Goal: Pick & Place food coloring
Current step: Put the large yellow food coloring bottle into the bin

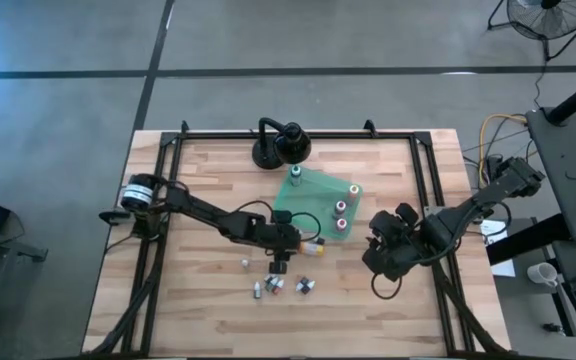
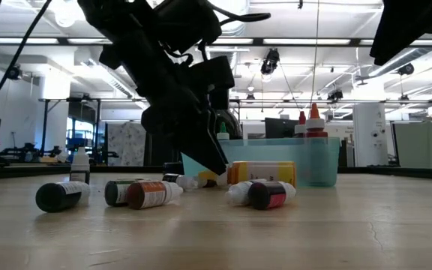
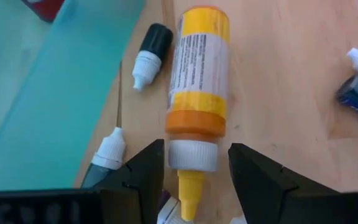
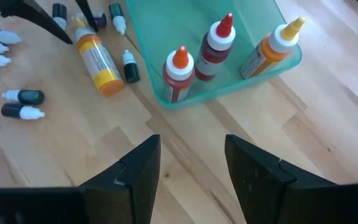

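Observation:
A large yellow food coloring bottle [image 3: 197,74] lies on its side on the wood beside the green tray [image 1: 313,188]. My left gripper [image 3: 194,171] is open. Its fingers stand on either side of the bottle's white cap [image 3: 192,155], and a narrow gap shows at each side. Small food coloring bottles lie nearby [image 3: 148,56] and toward the near edge [image 1: 278,287]. Four larger bottles [image 4: 216,46] stand upright in the tray. My right gripper [image 4: 191,168] hangs open above bare wood on the tray's right side.
A black round-based stand [image 1: 278,145] sits at the far edge behind the tray. Several small bottles [image 2: 145,193] lie scattered on the near side of my left gripper. Bare wood lies at the table's near left and near right.

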{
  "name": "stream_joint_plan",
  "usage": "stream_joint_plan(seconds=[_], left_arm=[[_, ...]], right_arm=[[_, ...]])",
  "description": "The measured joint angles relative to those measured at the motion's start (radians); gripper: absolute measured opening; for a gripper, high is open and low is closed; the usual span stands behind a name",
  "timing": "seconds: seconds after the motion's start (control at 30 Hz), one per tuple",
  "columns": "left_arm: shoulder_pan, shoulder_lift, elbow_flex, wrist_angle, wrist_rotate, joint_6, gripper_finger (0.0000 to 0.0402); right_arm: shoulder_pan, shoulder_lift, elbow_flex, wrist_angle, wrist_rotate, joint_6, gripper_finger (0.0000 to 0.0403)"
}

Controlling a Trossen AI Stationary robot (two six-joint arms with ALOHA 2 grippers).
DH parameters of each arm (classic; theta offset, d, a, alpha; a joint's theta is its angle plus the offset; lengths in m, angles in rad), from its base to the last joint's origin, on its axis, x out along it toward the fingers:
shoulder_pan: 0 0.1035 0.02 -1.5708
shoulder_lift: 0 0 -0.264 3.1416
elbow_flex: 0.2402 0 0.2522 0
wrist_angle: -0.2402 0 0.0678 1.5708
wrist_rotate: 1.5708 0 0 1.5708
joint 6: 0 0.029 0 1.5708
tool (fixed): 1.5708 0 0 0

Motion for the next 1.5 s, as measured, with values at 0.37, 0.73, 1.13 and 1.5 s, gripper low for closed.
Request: stream_joint_plan(seconds=[0.37, 0.73, 1.13, 1.5], left_arm=[[0.003, 0.022, -0.005, 0.050, 0.000, 0.004, 0.0151], [0.003, 0.039, -0.006, 0.037, -0.002, -0.001, 0.0134], [0.002, 0.030, 0.057, -0.122, -0.001, -0.036, 0.0092], [0.001, -0.127, 0.338, -0.774, 0.008, -0.195, 0.0094]], right_arm=[[-0.001, 0.000, -0.029, -0.001, 0.000, 0.032, 0.0171], [-0.001, 0.000, -0.033, -0.003, -0.001, 0.032, 0.0171], [-0.006, 0.000, -0.033, -0.002, -0.002, 0.031, 0.0166], [-0.006, -0.002, -0.028, -0.002, -0.012, 0.052, 0.0143]])
